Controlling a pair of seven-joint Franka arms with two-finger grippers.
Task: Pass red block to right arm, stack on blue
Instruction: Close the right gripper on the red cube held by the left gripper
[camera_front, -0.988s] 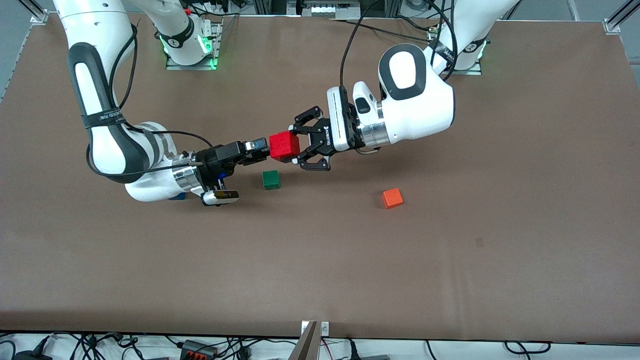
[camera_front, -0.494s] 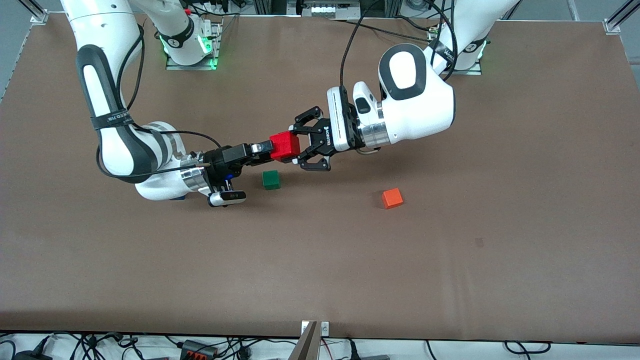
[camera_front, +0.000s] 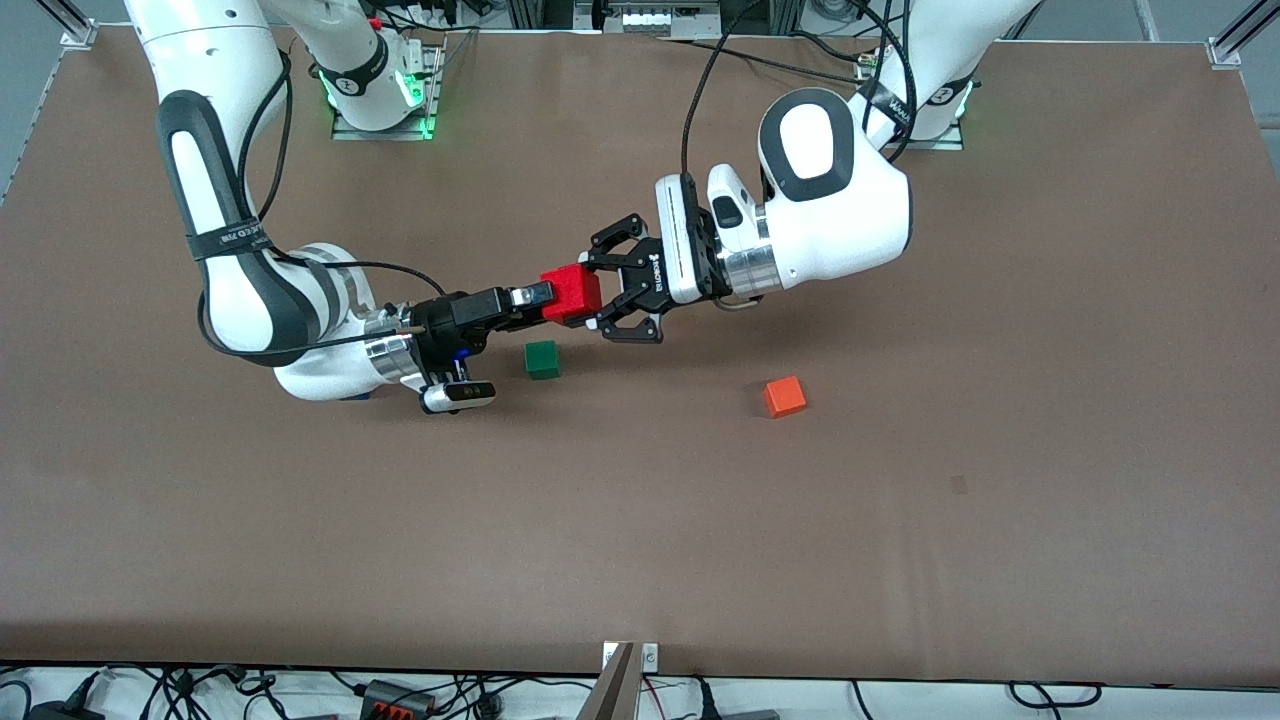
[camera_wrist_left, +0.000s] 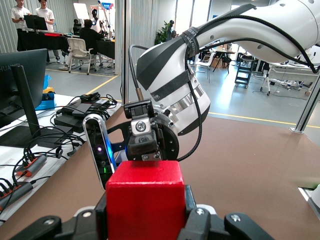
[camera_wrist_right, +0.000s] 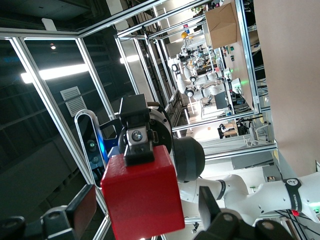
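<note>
Right pincer (camera_front: 545, 296) has slid in around the red block (camera_front: 571, 294), pinched by left pincer (camera_front: 603, 292); right's grip unclear, wrist views included.

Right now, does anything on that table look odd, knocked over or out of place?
Nothing stands out. The red block is up in the air, clamped in the left gripper, with the right gripper around its end. The green cube and orange cube sit flat on the table. The blue cube is mostly hidden under the right arm.
</note>
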